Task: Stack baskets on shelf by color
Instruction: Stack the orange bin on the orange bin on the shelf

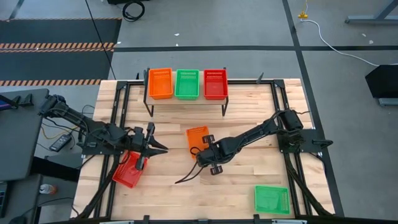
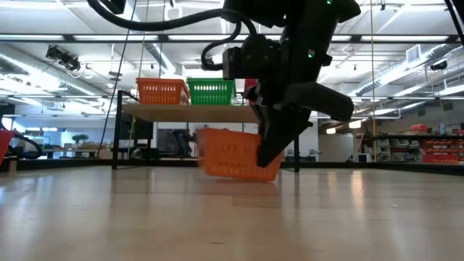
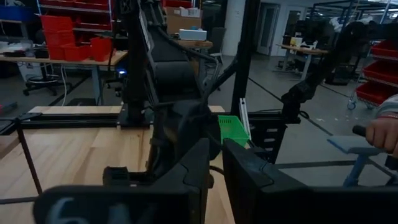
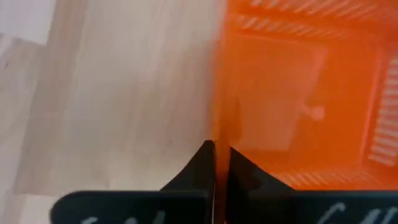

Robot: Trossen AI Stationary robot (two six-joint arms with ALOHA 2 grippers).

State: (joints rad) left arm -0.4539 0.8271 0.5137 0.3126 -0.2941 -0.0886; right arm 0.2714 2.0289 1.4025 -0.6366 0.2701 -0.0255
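One orange basket point(image 1: 160, 83), one green point(image 1: 187, 84) and one red point(image 1: 215, 83) stand side by side on the shelf point(image 1: 186, 101) at the table's far side. My right gripper point(image 1: 208, 143) is at mid-table, shut on another orange basket point(image 1: 196, 135). In the low view this basket point(image 2: 230, 154) shows in front of the shelf point(image 2: 188, 110). My left gripper point(image 1: 163, 149) hovers left of it, shut and holding nothing, its fingers pointing right. A red basket point(image 1: 127, 169) lies on the table under the left arm. A green basket point(image 1: 272, 199) sits near the near right corner. My right gripper pinches the orange basket's side wall point(image 4: 219, 93) at its rim, near the basket's near right corner. One finger point(image 4: 239, 165) is inside the basket and the other point(image 4: 202, 158) outside. The fingers come from above, slanting down. Whether the basket's bottom is off the table, I cannot tell.
Black frame rails run along the table's left and right sides. In the left wrist view a person's hand point(image 3: 384, 130) shows beyond the table. Bare wood lies between the shelf and the held basket, and along the near edge.
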